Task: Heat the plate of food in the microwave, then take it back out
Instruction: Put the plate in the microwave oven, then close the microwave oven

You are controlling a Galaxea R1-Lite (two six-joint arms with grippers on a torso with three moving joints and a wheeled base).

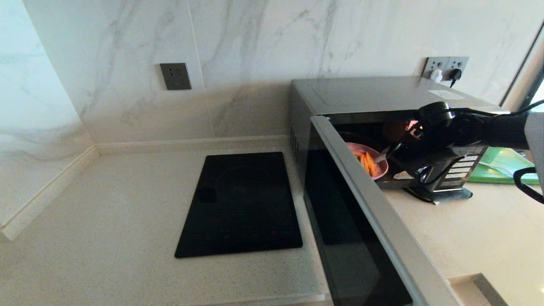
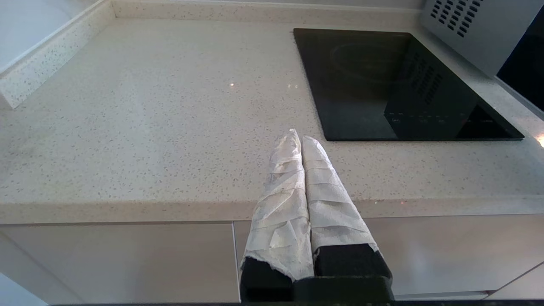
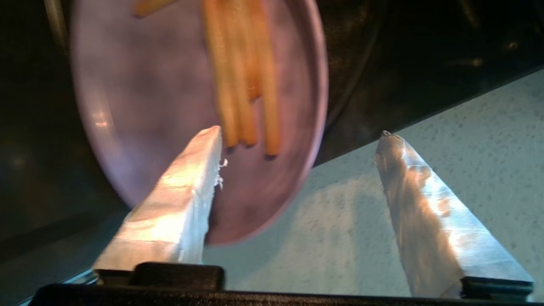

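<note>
The microwave stands on the counter with its black glass door swung wide open toward me. The purple plate of food with golden fries sits at the front of the cavity. My right gripper is at the cavity mouth, open. In the right wrist view the plate and fries take up much of the left half of the frame; the plate's near rim lies between the spread jaws of the right gripper, one finger over the plate, nothing clamped. My left gripper is shut and empty, low before the counter edge.
A flat black cooktop is set into the speckled counter left of the microwave. A green cutting board lies behind my right arm, right of the microwave. The open door juts out over the counter's front edge. Marble walls close the back and left.
</note>
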